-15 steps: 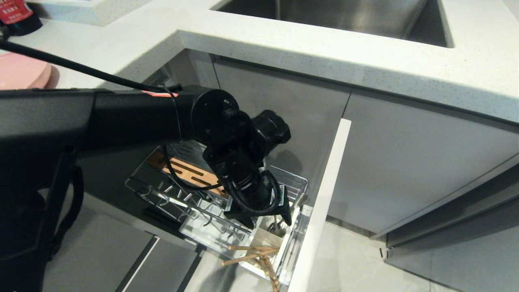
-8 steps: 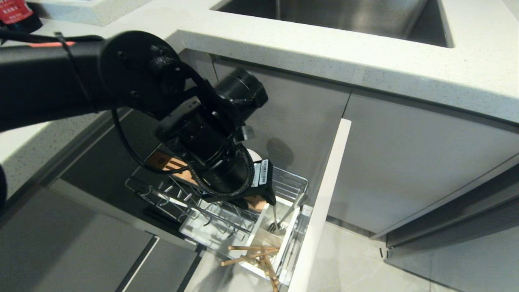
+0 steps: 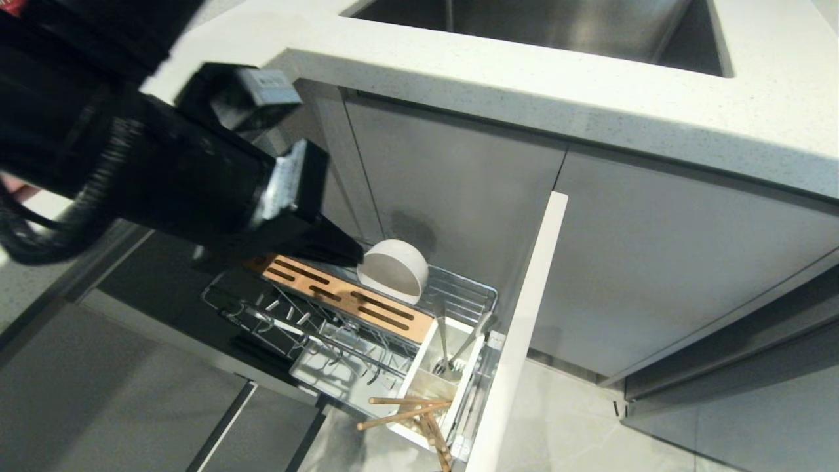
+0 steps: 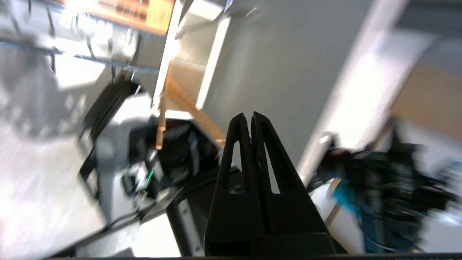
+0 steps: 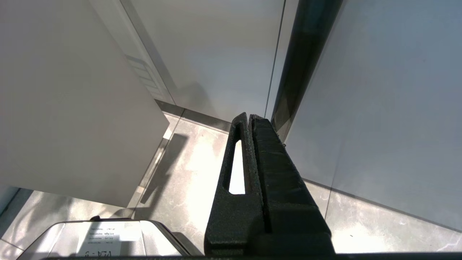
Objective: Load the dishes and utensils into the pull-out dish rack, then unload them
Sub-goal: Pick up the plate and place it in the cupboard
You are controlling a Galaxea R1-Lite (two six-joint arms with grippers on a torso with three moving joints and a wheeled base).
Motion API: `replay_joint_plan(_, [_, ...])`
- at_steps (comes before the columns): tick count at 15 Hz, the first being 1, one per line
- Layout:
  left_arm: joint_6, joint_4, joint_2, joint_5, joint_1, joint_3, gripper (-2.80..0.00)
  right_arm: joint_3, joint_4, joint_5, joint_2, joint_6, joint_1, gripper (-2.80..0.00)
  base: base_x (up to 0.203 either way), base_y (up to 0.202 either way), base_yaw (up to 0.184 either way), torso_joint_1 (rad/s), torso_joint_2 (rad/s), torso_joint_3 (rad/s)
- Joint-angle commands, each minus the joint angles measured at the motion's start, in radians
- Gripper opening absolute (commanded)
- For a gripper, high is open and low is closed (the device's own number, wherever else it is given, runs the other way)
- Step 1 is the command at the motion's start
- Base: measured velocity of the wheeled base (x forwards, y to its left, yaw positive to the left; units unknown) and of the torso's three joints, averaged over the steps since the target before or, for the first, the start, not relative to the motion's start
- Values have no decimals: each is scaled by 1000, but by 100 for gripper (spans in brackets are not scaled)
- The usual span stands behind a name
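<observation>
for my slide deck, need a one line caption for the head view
Left end effector, shut and empty, beside the white bowl in the pull-out dish rack; spoon and chopsticks in the caddy.

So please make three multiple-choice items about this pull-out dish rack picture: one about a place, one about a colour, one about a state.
1. Where is the small white bowl?
A. In the chrome wire pull-out dish rack, at its back beside the slotted wooden strip
B. In the steel sink
C. On the floor

2. What colour are the wooden chopsticks in the white plastic utensil caddy?
A. Black
B. Light brown
C. Red

3. How are the fingers of the left gripper?
A. Wide open
B. Shut on the slim silver spoon
C. Shut, holding nothing

Answers:
1 A, the head view shows the bowl on its side in the rack.
2 B, they show a light wood tone.
3 C, the left wrist view shows the fingers together, and the spoon stands in the caddy.
</observation>
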Motion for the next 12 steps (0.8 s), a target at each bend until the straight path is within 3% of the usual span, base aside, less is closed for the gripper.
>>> replay_joint_plan(1, [5, -8, -158, -4, 30, -8, -280, 0, 0, 1, 1, 0, 0, -280, 0, 0, 0, 0, 0, 0])
replay_joint_plan(3, [31, -68, -251, -45, 166, -13, -280, 0, 0, 0, 1, 0, 0, -280, 0, 0, 0, 0, 0, 0])
replay_joint_plan(7, [83, -178, -393, -196, 523, -18, -280, 0, 0, 0, 1, 0, 0, -280, 0, 0, 0, 0, 0, 0])
replay_joint_plan(10, [161, -197, -463, -281, 795, -14, -280, 0, 0, 0, 1, 0, 0, -280, 0, 0, 0, 0, 0, 0])
replay_joint_plan(12, [225, -200, -498, -304, 922, -6, -280, 0, 0, 0, 1, 0, 0, -280, 0, 0, 0, 0, 0, 0])
